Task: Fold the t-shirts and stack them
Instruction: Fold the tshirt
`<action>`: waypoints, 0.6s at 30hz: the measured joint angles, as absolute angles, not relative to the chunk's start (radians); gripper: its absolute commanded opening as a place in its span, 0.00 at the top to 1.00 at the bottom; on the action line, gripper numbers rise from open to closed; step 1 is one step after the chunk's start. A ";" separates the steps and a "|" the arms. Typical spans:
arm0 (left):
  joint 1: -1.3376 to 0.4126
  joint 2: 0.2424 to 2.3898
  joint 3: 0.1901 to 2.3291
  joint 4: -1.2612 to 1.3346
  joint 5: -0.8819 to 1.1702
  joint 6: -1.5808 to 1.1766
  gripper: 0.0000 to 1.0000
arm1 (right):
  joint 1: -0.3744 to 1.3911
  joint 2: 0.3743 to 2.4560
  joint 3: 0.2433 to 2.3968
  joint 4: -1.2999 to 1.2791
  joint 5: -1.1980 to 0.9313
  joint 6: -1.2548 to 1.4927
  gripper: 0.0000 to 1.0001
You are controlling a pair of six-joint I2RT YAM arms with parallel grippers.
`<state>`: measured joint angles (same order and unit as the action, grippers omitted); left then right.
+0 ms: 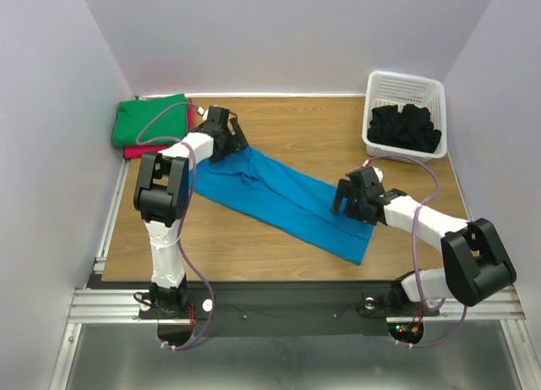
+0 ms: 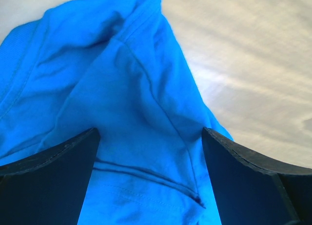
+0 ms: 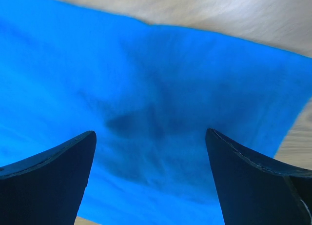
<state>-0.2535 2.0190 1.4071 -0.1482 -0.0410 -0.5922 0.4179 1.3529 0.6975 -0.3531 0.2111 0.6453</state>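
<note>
Wooden table point(image 1: 296, 128) bears a turquoise-blue t-shirt point(image 1: 279, 200) lying diagonally across its middle. A white lattice basket point(image 1: 406, 85) far right holds black t-shirts point(image 1: 407, 128). A folded green t-shirt point(image 1: 148, 119) tops a red-pink t-shirt point(image 1: 135, 152) far left. The left gripper point(image 1: 232, 139) and right gripper point(image 1: 345, 202) gape empty over the turquoise-blue t-shirt's opposite ends.

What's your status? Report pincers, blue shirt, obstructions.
Left pincer open at blue t-shirt's far end. Right pincer open at its near end. Shirt laid diagonally on table, not gripped. Nothing on top of it.
</note>
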 measured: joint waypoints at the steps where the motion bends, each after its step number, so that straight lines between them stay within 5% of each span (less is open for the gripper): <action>1: -0.254 2.049 1.444 -0.145 -0.025 -0.584 0.02 | 0.418 1.358 0.679 -0.335 0.189 0.640 0.00; 9: -0.281 2.313 1.839 -0.168 0.117 -0.550 0.01 | 0.483 1.173 0.479 -0.174 0.072 0.685 0.00; 18: -0.373 2.665 2.378 -0.157 0.247 -0.626 0.01 | 0.894 1.065 0.358 -0.048 -0.002 0.927 0.00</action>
